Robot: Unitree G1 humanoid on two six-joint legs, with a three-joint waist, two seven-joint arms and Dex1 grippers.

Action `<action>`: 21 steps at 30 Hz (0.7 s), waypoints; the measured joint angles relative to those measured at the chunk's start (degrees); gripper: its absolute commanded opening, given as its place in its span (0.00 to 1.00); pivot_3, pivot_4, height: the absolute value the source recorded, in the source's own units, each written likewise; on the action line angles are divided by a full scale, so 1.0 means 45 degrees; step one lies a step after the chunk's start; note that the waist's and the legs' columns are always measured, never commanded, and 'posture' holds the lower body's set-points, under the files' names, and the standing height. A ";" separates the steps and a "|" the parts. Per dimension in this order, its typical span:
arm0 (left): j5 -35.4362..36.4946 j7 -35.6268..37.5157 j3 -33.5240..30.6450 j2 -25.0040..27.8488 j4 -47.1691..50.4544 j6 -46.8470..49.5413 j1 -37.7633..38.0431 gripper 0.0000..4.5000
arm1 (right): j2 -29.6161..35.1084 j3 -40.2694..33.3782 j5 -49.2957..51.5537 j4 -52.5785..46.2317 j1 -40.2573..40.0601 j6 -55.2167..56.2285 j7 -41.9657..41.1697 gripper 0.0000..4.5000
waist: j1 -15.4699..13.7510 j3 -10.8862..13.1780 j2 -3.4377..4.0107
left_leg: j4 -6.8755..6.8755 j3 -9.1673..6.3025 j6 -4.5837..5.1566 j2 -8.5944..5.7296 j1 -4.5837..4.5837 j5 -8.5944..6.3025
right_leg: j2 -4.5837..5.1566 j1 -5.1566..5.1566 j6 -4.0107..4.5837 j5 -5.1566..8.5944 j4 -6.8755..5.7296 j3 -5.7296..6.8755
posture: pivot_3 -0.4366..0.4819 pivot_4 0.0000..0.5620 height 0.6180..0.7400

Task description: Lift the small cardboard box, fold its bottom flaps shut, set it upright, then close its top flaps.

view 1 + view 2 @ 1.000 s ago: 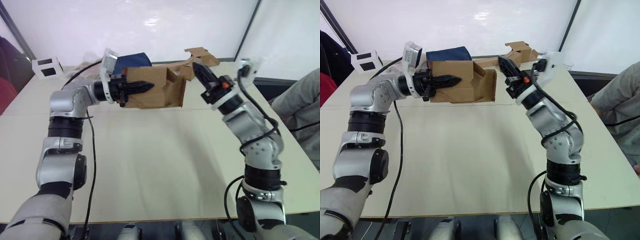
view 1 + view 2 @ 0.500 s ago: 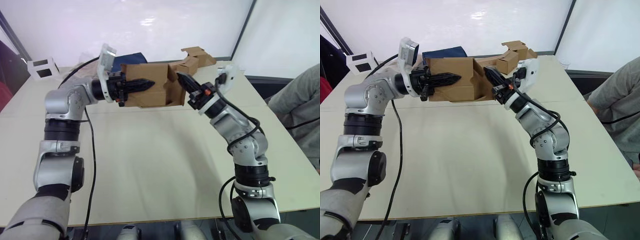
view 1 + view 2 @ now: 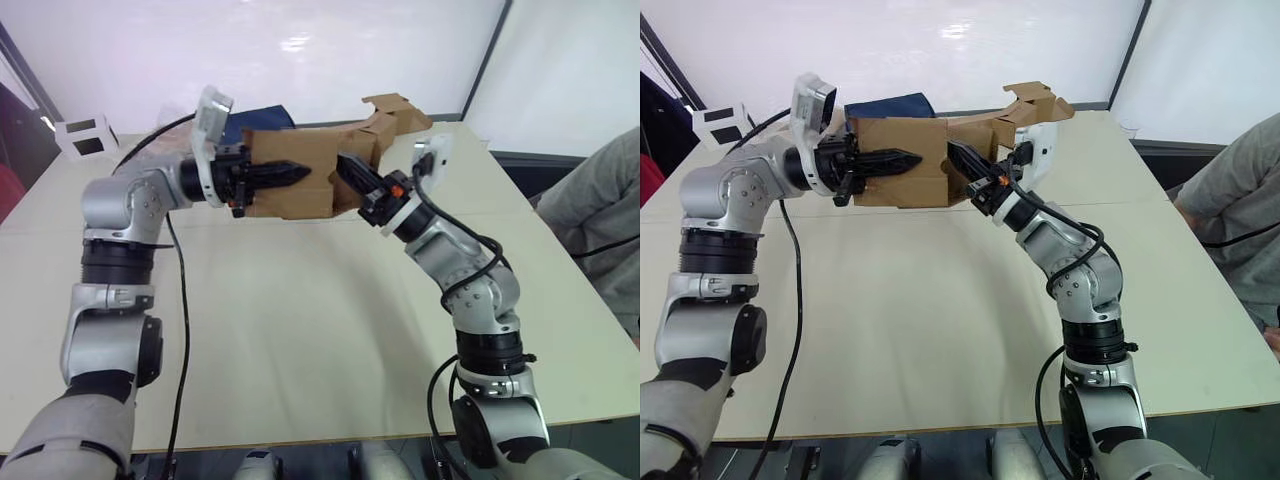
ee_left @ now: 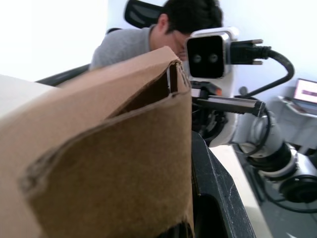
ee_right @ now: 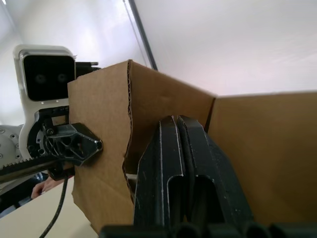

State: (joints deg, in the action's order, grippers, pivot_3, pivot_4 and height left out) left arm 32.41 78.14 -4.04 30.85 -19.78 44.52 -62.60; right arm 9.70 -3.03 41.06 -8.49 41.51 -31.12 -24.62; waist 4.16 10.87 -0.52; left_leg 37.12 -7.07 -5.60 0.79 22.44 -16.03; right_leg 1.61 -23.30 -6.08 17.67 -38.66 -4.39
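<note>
1. The right gripper (image 3: 958,157), fingers pressed together, pokes its tip against the open end of the small cardboard box (image 3: 902,160).
2. The left gripper (image 3: 902,159) clamps the box's side wall, holding it in the air above the table (image 3: 940,330).
3. Behind it lie brown cardboard pieces (image 3: 1032,105) and a dark blue object (image 3: 888,106).
4. A white cube with black squares (image 3: 718,121) sits at the far left corner.
</note>
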 measured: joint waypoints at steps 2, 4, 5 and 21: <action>0.0062 -0.0002 0.0014 0.0001 0.0007 -0.0003 0.0000 0.00 | -0.0046 0.0039 -0.0049 0.0007 0.0059 0.0000 -0.0052 0.01 | -0.0005 0.0000 0.0000 | 0.0001 0.0000 0.0000 -0.0001 0.0000 0.0000 | 0.0001 0.0000 0.0000 0.0000 0.0000 0.0000 | 0.48 0.27 1.00; 0.0065 -0.0125 0.0020 -0.0008 0.0008 -0.0129 0.0000 0.00 | -0.0056 0.0029 -0.0076 0.0087 0.0146 0.0000 -0.0075 0.01 | -0.0006 0.0000 0.0000 | 0.0000 0.0000 0.0000 0.0000 0.0000 0.0000 | 0.0001 0.0000 0.0000 0.0000 0.0000 0.0000 | 0.48 0.27 1.00; 0.0063 -0.0193 0.0021 -0.0022 0.0007 -0.0252 0.0000 0.00 | -0.0057 0.0020 -0.0077 0.0098 0.0166 0.0000 -0.0079 0.01 | -0.0006 0.0000 0.0000 | 0.0000 0.0000 0.0000 0.0000 0.0000 0.0000 | 0.0001 0.0000 0.0000 0.0000 0.0000 0.0000 | 0.48 0.27 1.00; -0.1041 -0.1052 0.0487 -0.0633 -0.0247 -0.3127 0.0000 0.00 | 0.3022 -0.1206 0.0760 -0.1677 -0.1170 -0.1732 -0.0965 0.01 | -0.0038 0.0000 -0.0001 | 0.0001 0.0001 0.0055 -0.0003 0.0001 -0.0030 | 0.0004 0.0002 0.0000 0.0000 0.0007 -0.0002 | 0.48 0.27 1.00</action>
State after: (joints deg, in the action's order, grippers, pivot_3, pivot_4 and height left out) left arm 27.73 73.41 -1.85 28.00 -20.89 30.45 -62.60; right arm 23.30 -8.46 44.48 -16.04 36.24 -38.92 -28.96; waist 3.99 10.87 -0.52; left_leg 37.12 -7.07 -5.35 0.78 22.44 -16.17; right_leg 1.62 -23.29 -6.08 17.67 -38.63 -4.40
